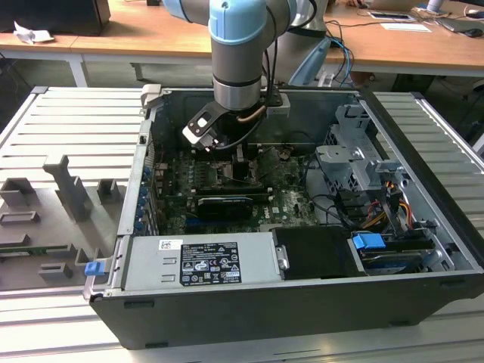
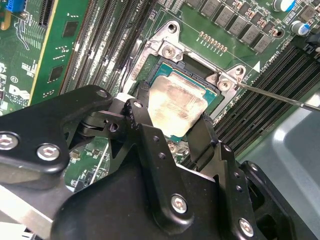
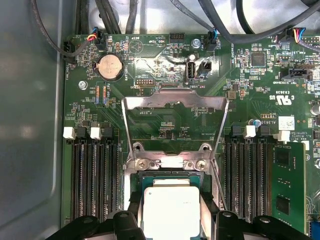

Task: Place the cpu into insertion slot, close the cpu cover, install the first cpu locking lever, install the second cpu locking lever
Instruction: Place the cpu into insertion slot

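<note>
The cpu point(image 3: 170, 207), a pale square chip, sits between my gripper's point(image 3: 172, 222) two black fingers point(image 3: 134, 216), low over or in the insertion slot point(image 3: 150, 179). In the second wrist view the cpu point(image 2: 175, 105) lies tilted in the picture over the dark insertion slot point(image 2: 197, 67), and my gripper point(image 2: 170, 125) is shut on two of its opposite edges. The cpu cover point(image 3: 175, 99), a silver frame with a cut-out centre, stands swung open past the slot. A thin wire locking lever point(image 2: 280, 97) juts out beside the slot. In the exterior view the arm point(image 1: 238, 68) reaches down into the computer case point(image 1: 302, 302).
Long black memory slots point(image 3: 92, 180) flank the socket on both sides, and one holds a green memory module point(image 3: 285, 185). Cables point(image 3: 235, 20) hang over the board's far edge. A black graphics card point(image 1: 223, 206) and the power supply point(image 1: 200, 261) lie nearer the case front.
</note>
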`<state>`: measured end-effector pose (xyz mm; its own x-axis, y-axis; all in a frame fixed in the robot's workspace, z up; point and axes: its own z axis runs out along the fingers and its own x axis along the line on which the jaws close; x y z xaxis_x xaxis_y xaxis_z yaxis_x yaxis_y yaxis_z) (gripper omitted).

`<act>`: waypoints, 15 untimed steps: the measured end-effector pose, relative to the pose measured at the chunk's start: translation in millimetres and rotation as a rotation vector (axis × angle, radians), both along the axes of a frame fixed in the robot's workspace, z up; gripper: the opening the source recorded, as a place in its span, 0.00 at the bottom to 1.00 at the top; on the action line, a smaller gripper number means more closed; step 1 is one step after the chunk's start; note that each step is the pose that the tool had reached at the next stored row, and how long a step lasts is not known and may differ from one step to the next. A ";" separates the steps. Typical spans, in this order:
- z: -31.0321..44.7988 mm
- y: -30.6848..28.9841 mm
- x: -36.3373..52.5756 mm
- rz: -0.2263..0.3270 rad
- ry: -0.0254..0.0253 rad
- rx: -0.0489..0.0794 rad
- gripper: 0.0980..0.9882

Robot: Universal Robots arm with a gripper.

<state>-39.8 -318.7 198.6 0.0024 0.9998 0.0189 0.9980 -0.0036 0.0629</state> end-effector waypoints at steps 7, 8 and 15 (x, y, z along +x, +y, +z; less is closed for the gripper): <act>-0.1 0.0 0.0 0.000 0.0000 0.000 0.50; -0.1 0.0 0.0 0.000 0.0000 0.000 0.51; -0.2 -0.4 0.0 0.000 0.0000 0.001 0.65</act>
